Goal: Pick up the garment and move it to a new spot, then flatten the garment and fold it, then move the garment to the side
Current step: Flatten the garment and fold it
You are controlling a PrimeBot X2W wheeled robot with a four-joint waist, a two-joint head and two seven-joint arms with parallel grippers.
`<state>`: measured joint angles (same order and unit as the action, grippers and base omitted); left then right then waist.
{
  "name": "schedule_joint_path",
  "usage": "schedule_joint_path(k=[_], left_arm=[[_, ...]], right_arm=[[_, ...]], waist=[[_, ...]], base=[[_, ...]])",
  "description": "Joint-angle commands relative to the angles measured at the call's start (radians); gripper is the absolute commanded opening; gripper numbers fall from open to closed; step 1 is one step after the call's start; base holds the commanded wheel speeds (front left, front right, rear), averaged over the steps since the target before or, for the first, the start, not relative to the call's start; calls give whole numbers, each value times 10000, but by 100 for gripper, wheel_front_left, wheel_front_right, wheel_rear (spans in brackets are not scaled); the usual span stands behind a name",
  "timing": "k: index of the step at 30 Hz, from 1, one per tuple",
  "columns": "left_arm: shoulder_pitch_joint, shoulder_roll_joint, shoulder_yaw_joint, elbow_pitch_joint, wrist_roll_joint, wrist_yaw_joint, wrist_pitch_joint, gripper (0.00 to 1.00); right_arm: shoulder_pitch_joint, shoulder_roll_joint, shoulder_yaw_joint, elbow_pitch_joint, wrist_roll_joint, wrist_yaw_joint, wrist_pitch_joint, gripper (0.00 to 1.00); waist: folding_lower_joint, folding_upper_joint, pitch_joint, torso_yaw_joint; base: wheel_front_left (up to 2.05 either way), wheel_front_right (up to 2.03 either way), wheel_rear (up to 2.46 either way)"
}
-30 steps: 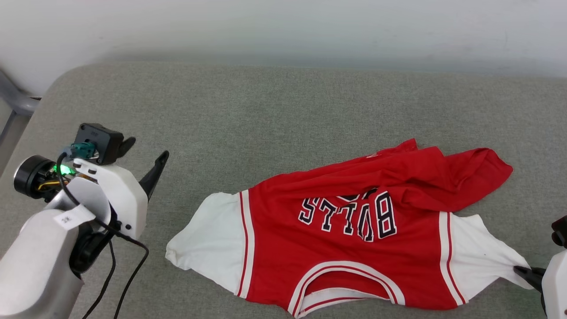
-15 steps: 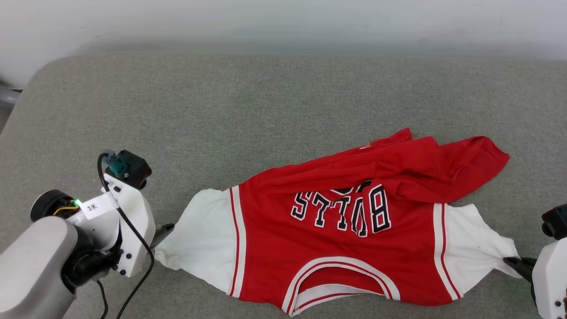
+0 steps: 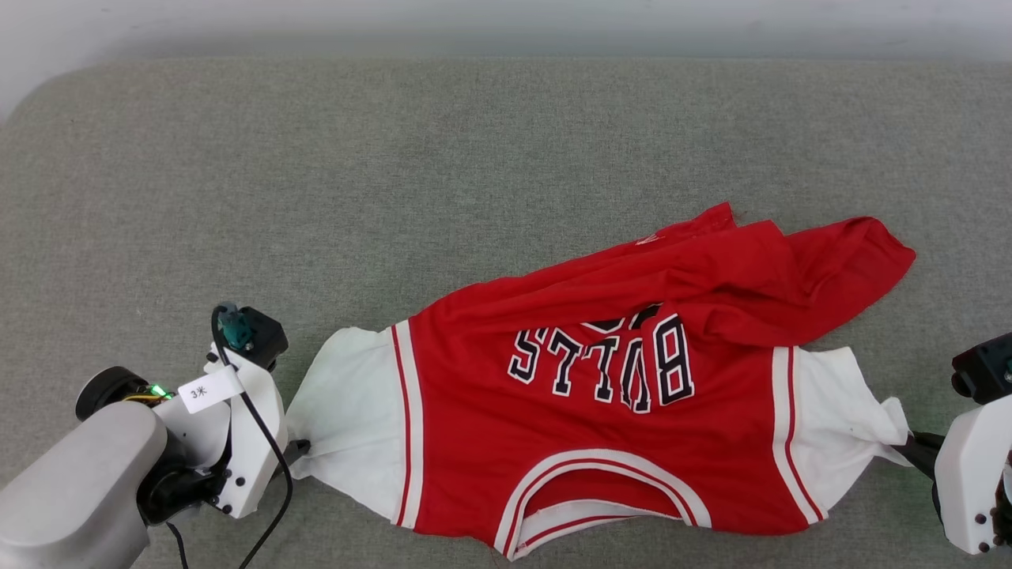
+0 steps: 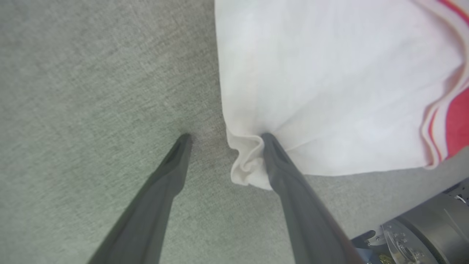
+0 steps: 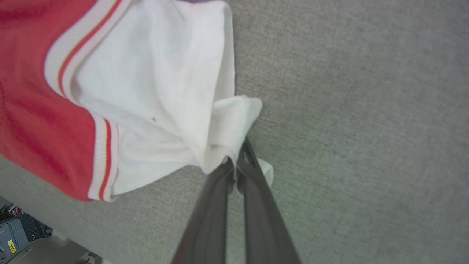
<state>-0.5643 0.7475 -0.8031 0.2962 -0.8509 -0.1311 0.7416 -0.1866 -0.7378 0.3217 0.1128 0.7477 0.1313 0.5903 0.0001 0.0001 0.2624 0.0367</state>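
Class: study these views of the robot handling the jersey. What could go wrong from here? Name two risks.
1. The left gripper stands open, one finger on the white sleeve's bunched corner, the other on bare grey surface; closing may catch little cloth.
2. The right gripper pinches only the other sleeve's tip; pulling might slip it free, leaving the jersey's red fold unflattened.

1. The left gripper [image 4: 225,138] enters from 6 o'clock, its two dark fingers [image 4: 161,190] spread wide apart.
2. The garment [image 4: 329,91] fills the area from 12 to 3 o'clock: a white sleeve, with red-and-white trim at 3 o'clock.
3. The finger on the 5 o'clock side touches the sleeve's puckered corner; a bunched fold lies between the tips.
4. The other fingertip rests on the grey woven surface [image 4: 73,91].
5. A grey metal part [image 4: 421,234] sits at 5 o'clock.
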Motion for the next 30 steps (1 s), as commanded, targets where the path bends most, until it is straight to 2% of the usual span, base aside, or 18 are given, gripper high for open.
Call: schedule_joint_path(k=[1,4,5,6,7,11,17,22,30], left_arm=[[299,-112,-654,416,77,29,137,100],[419,-219,-993,566,-230,27,192,100],[460,-244,-1158,565,-368,24,276,96],[462,-263,-1293,528,-483,13,269,31],[453,-241,-1405,486,-644,4,287,0],[197,-34,-1451,203,-982,5,-68,0],[-97,414,-890,-800,-1378,14,-1332,0],[-172,837,-541,-1866,-1374,14,-2140,0],[-440,1089,655,-3549,-2073,94,-3321,0]], right_arm=[[-121,50,37,-13,-70,-13,-23,0],[-142,83,62,3,-48,-11,-36,0],[-137,86,62,18,-34,-11,-46,0],[-133,89,57,32,-26,-11,-61,0],[-133,89,51,48,-20,-11,-70,0],[-182,91,102,-1,-59,-11,-164,0],[-164,19,66,-339,51,-11,-524,0],[-152,-134,-270,-776,78,-13,-958,0],[-523,-446,-1178,-1906,395,-13,-1164,0]], waist=[[-1,-1,51,-28],[-1,-1,71,-32],[-1,-1,66,-21],[-1,-1,57,-4],[-1,-1,38,17],[-1,-1,-172,103],[-1,-1,-773,205],[-1,-1,-1307,284],[-1,-1,-1924,286]], base=[[0,0,0],[0,0,0],[0,0,0],[0,0,0],[0,0,0],[0,0,0],[0,0,0],[0,0,0],[0,0,0]])
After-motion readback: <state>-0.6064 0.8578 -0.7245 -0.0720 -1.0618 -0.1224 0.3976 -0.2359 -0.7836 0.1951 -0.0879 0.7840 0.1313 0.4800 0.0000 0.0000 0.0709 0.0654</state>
